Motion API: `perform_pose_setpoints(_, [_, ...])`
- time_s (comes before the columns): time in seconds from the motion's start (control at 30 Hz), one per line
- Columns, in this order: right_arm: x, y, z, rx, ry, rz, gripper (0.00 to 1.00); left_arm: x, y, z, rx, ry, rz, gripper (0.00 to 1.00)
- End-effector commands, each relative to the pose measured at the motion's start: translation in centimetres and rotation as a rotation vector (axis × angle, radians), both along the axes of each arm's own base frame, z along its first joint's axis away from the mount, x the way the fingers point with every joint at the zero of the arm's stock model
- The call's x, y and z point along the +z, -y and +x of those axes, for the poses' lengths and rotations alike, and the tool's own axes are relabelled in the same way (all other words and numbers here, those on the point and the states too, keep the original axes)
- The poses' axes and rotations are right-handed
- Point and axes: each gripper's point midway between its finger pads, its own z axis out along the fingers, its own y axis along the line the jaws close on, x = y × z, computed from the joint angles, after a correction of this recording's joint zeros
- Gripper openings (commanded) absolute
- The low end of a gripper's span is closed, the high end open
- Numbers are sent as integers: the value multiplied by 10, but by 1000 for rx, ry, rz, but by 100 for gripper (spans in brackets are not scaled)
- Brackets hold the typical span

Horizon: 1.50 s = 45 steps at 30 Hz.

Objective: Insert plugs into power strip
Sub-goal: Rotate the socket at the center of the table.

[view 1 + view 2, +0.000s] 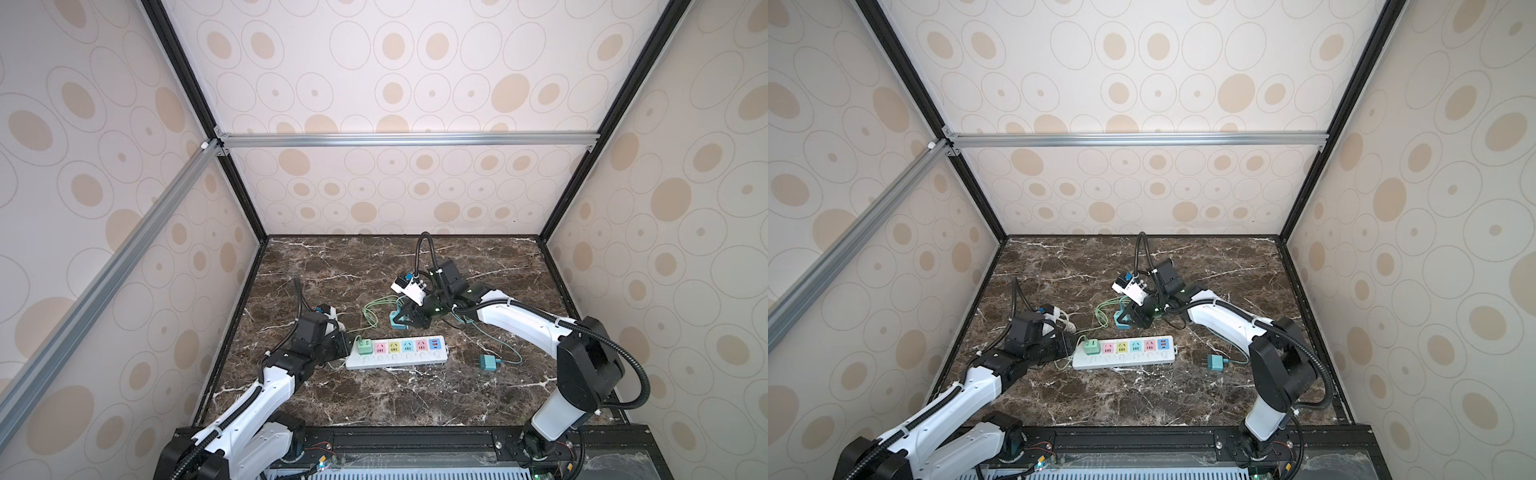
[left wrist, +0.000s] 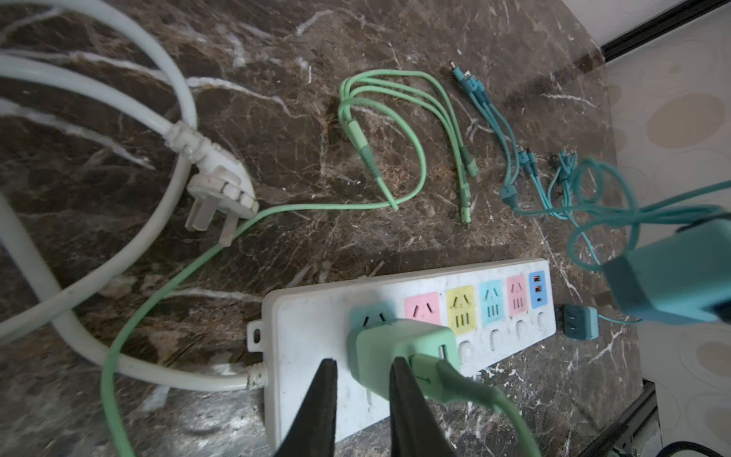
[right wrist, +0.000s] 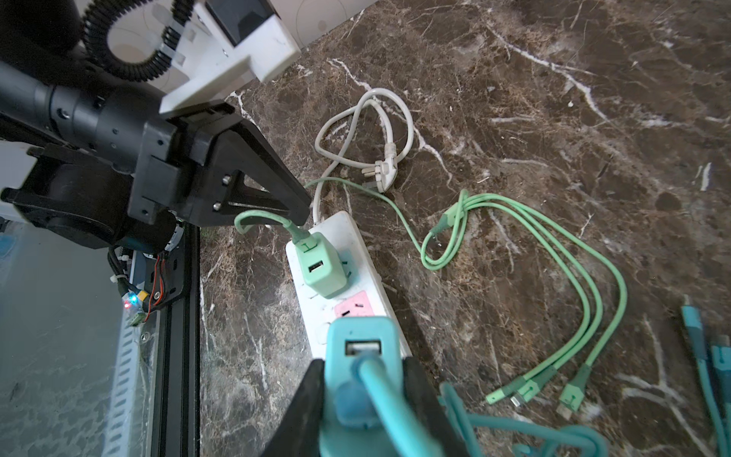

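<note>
Mint plug (image 2: 403,348) fills an end socket (image 2: 372,316) of the power strip (image 2: 316,316); right gripper (image 3: 364,362) pinches teal plug (image 3: 362,336); left gripper (image 2: 364,361) unclear.

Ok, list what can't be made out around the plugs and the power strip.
- Mint plug prongs: covered by its own body in both wrist views, so seating in the power strip is unclear.
- Left gripper: whether it pinches the mint plug cannot be told; one finger overlaps it in the left wrist view.
- Teal plug prongs: hidden by its body and the right gripper in the right wrist view; too small in both top views.
</note>
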Motion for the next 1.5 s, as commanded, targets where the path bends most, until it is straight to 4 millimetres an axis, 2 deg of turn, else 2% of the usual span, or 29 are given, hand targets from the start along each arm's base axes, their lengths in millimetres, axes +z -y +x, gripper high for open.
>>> perform_pose_setpoints(0.0, [-1,-7,-3,22,-5,34,8,25,-4,13,30,65,4,28])
perform_pose_setpoints(0.1, [-4,-11,-4,23,-10,40,8,14,-20,12,86,25,61,30])
perform_pose_setpoints(0.17, [-7,-14,-7,31,-8,34,8,1,-24,9,98,-14,65,29])
perform_pose_setpoints(0.33, [-26,-23,-15,63,65,-56,6,-30,-20,-1,78,-98,48,25])
perform_pose_setpoints(0.63, [-41,-32,-18,46,208,13,1,-52,-15,-10,64,-134,9,23])
perform_pose_setpoints(1.0, [-60,-31,-20,46,254,17,1,-66,-13,-8,48,-154,15,23])
perform_pose_setpoints(1.23, [-58,-27,-26,54,256,28,1,-70,-15,-9,51,-165,29,23])
perform_pose_setpoints(1.47, [-65,-18,-35,43,242,27,2,-73,-16,-10,56,-171,31,23])
